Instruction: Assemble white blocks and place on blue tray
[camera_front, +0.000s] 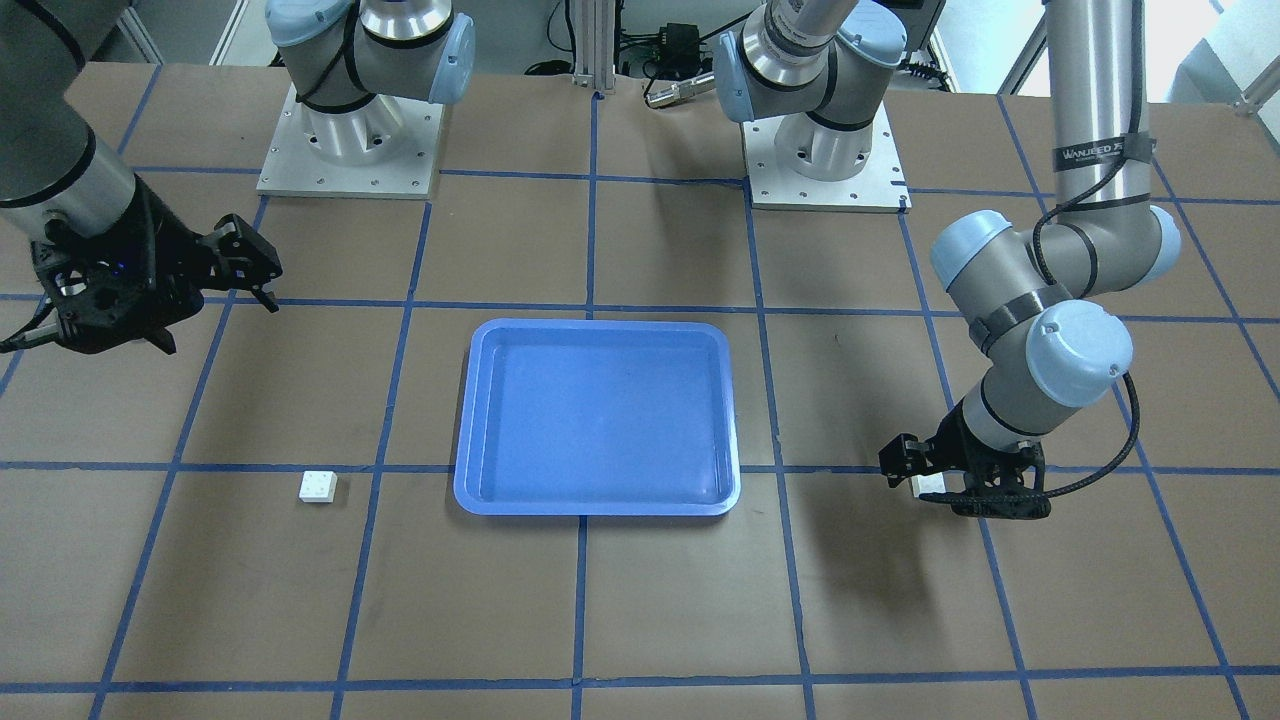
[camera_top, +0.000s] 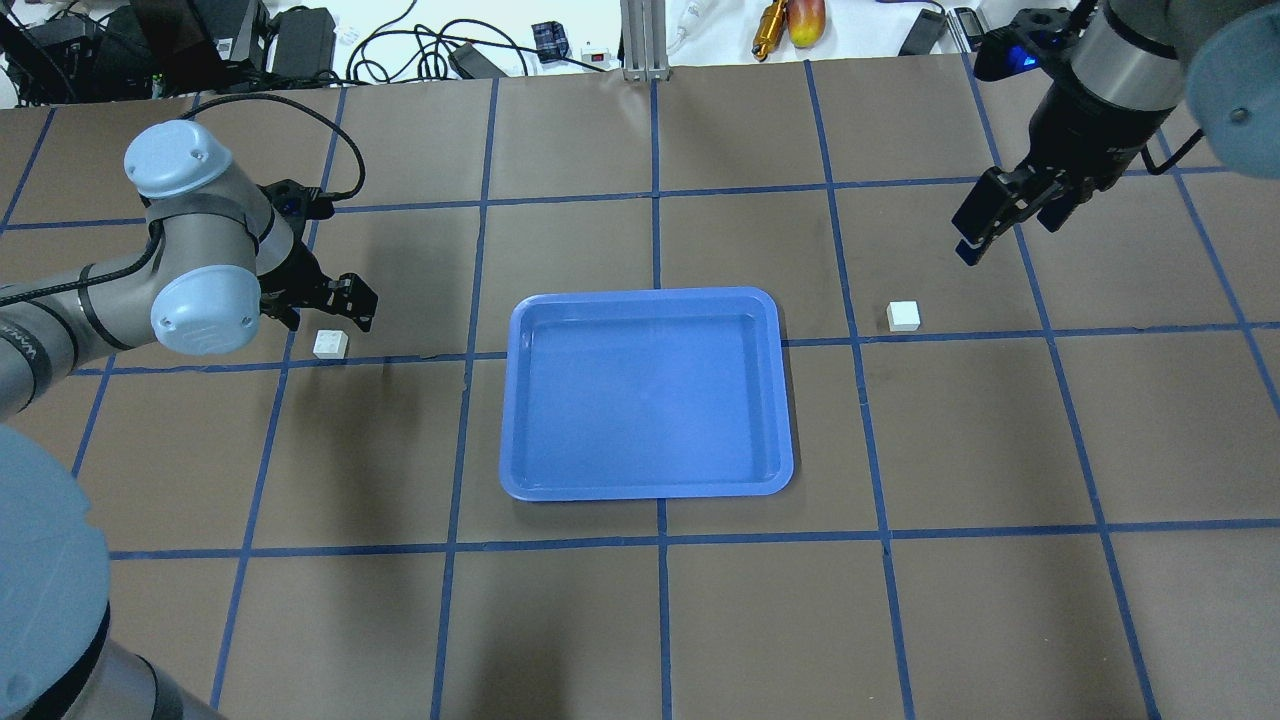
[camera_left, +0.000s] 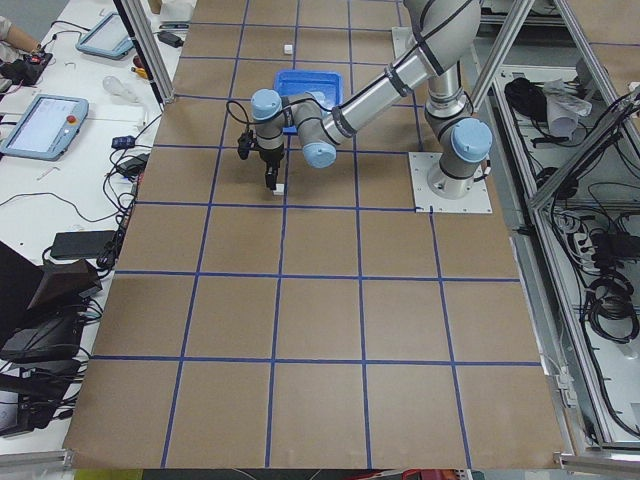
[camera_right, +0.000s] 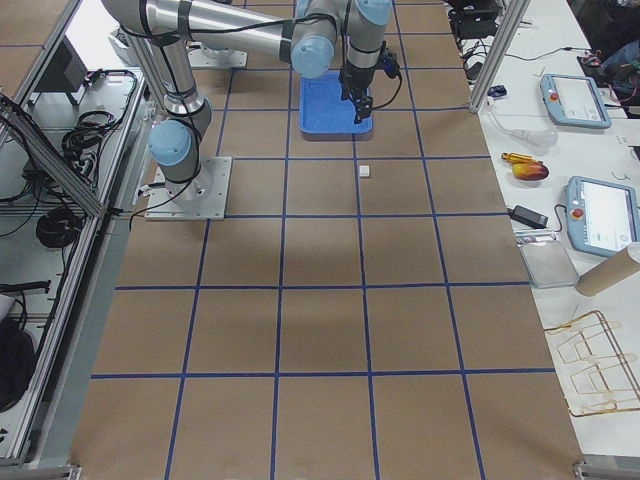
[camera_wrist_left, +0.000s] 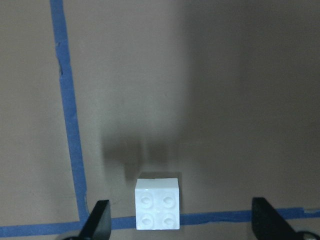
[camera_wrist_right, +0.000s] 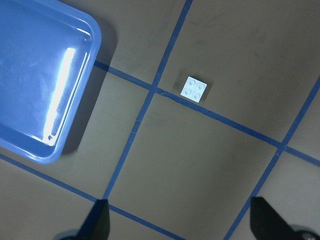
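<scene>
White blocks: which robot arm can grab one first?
Probably left. The left gripper hangs open, low around one white block; the right gripper sits high, away from the other block.

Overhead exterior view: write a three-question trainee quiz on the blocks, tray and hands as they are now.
1. True or false: the blue tray is empty.
2. Fill in: the right hand, well clear of the right white block, is ____ (open/shut).
3. Which hand's fingers flank the left white block? A) left hand B) right hand C) neither

Key: 1 true; 2 open; 3 A.
</scene>
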